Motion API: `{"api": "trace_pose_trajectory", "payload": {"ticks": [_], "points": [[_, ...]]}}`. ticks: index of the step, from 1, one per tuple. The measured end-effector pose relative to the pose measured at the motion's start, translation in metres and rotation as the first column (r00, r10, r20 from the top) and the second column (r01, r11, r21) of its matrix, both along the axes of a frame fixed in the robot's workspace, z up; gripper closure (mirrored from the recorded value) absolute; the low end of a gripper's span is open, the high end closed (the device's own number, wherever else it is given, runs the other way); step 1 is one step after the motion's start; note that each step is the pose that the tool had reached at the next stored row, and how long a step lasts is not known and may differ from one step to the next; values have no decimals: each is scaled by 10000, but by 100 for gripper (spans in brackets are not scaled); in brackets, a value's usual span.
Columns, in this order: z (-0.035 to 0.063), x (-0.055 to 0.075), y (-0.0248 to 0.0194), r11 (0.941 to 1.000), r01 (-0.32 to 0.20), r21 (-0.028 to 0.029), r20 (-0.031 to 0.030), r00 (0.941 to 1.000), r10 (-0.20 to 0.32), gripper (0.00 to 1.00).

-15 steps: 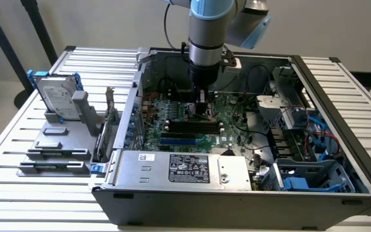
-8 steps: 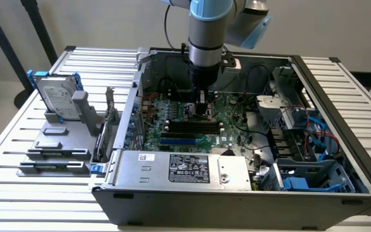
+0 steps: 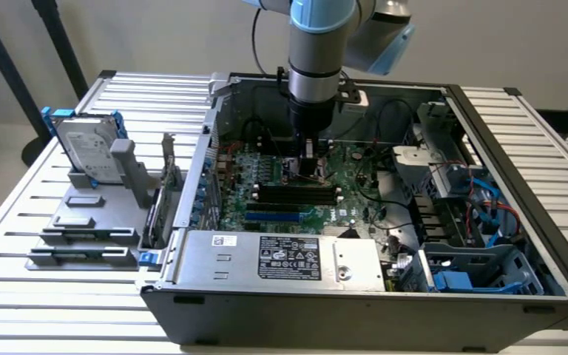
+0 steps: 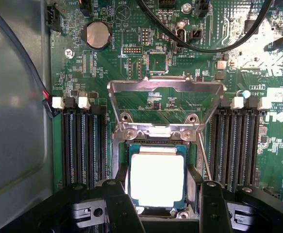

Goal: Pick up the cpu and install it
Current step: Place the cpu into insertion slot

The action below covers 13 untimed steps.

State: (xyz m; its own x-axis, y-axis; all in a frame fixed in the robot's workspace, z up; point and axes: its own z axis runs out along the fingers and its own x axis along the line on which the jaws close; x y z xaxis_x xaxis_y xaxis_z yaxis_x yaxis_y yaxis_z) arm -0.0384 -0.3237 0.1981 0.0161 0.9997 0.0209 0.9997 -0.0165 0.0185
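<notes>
The cpu [image 4: 157, 180], a small square chip with a shiny silver top and thin green edge, sits between my gripper's two black fingers [image 4: 121, 204]. My gripper [image 4: 159, 187] is shut on the cpu, gripping its two opposite edges. It hangs right at the open socket on the green motherboard [image 4: 146, 58], just below the raised silver load plate [image 4: 166, 87]. In the exterior view the gripper [image 3: 309, 168] reaches straight down into the open computer case [image 3: 363, 296], low over the board's middle.
Black memory slots [image 4: 83, 145] flank the socket on both sides. A black cable [image 4: 199, 46] curves over the board. Outside the case, at the exterior view's left, a hard drive with a blue bracket [image 3: 86, 144] stands on a grey holder [image 3: 82, 237].
</notes>
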Motion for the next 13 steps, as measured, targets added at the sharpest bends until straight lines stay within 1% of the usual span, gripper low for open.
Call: {"api": "trace_pose_trajectory", "payload": {"ticks": [8, 13], "points": [[-10, -1, 0, 10000, 0, -61, 0, 10000, 0, 45], [-15, -1, 1, 10000, 0, -87, -1, 10000, 0, 45]]}}
